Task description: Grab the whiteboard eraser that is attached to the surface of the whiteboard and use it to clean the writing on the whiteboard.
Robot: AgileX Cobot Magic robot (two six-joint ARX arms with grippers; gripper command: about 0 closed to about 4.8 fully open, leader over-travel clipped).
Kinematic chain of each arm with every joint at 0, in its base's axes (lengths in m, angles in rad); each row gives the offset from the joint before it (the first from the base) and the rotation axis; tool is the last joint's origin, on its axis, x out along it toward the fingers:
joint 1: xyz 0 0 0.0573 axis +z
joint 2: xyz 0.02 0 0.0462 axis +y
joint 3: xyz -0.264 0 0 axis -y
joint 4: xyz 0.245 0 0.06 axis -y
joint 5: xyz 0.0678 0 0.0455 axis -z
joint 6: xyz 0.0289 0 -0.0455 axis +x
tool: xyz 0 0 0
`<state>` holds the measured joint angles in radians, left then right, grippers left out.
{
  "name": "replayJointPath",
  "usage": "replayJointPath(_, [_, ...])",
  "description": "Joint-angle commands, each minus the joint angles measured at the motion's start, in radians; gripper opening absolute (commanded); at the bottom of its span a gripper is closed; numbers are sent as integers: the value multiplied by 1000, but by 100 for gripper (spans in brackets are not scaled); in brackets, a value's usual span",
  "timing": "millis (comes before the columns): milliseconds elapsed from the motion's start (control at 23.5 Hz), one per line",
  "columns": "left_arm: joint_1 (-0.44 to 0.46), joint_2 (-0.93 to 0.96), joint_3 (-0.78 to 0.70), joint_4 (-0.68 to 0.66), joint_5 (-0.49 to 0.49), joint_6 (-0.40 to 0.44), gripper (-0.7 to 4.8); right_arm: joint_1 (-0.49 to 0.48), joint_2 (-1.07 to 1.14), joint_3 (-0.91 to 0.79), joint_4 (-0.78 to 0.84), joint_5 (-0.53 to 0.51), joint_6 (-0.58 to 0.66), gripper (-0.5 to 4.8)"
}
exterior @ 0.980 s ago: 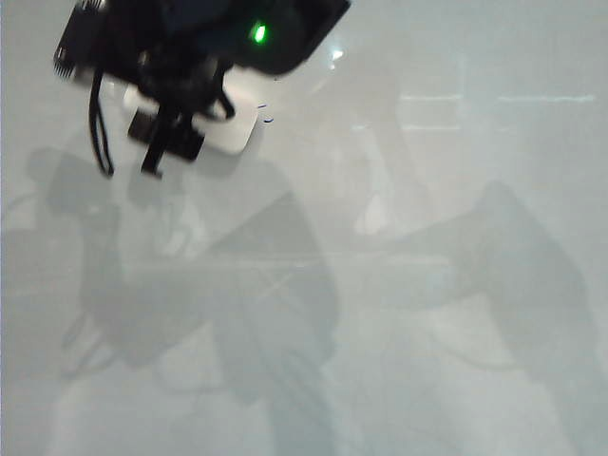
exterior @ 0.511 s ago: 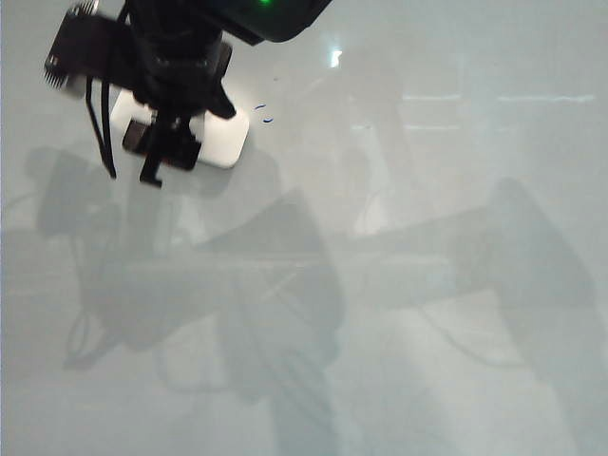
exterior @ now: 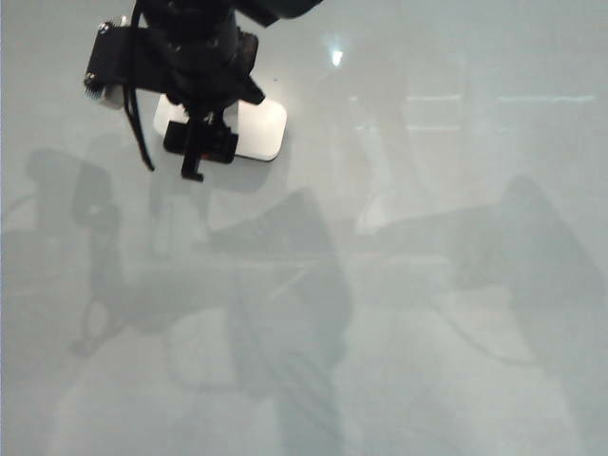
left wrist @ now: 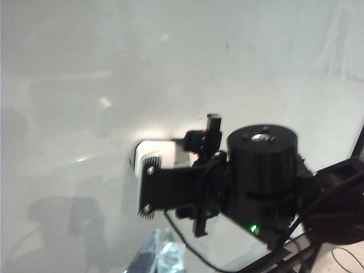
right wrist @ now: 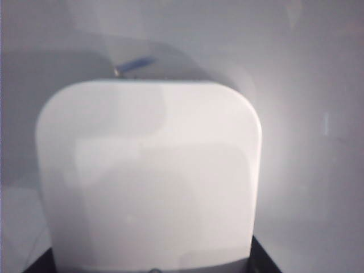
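The whiteboard (exterior: pixel 427 285) fills the exterior view. At its upper left lies the white whiteboard eraser (exterior: pixel 260 129), flat on the board, with my right gripper (exterior: pixel 203 135) shut on it from above. In the right wrist view the eraser (right wrist: pixel 148 170) fills the picture, dark jaws at its two near corners, the right gripper (right wrist: pixel 151 268) clamped across it. One blue stroke of the writing (right wrist: pixel 134 64) shows just past the eraser's far edge. The left wrist view sees the eraser (left wrist: pixel 158 154) under the black right arm (left wrist: pixel 261 170). My left gripper (left wrist: pixel 163 257) hovers off the board, its fingers together, holding nothing.
The board also carries shadows of the arms and bright light reflections (exterior: pixel 335 57). The right arm's cable (exterior: pixel 141 123) hangs beside the gripper. A dark frame edge (left wrist: pixel 358 142) shows at the board's side in the left wrist view.
The right gripper has slid the eraser to the right across the board, over the small blue marks that showed beside it half a second ago. The left arm has kept still.
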<state>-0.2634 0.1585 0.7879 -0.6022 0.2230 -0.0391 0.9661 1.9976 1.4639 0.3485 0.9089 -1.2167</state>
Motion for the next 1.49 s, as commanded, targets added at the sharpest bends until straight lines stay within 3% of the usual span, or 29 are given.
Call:
replayJointPath(43, [1, 1, 2, 15, -2, 2, -5, -24, -60, 5, 43, 39, 9, 117])
replayJointPath(256, [1, 2, 2, 23, -3, 3, -5, -19, -127, 5, 4, 47, 11, 116])
replayJointPath(384, [1, 2, 2, 25, -2, 5, -5, -22, -133, -2, -65, 61, 94, 116])
replayJointPath(511, [1, 2, 2, 29, -2, 5, -5, -24, -133, -56, -34, 58, 164, 116])
replayJointPath(682, [1, 1, 2, 28, -2, 5, -5, -20, -172, -216, 204, 56, 244, 116])
replayJointPath(895, [1, 2, 2, 28, -2, 5, -5, -24, -193, -383, 660, -3, 245, 116])
replayJointPath(1065, [1, 2, 2, 29, -2, 5, -5, -34, -192, -471, 856, -80, 319, 116])
replayJointPath(1236, [1, 2, 2, 29, -1, 5, -5, -93, -192, -487, 802, -108, 478, 115])
replayJointPath(1491, [1, 2, 2, 29, -2, 5, -5, -125, -190, -484, 743, -213, 592, 104])
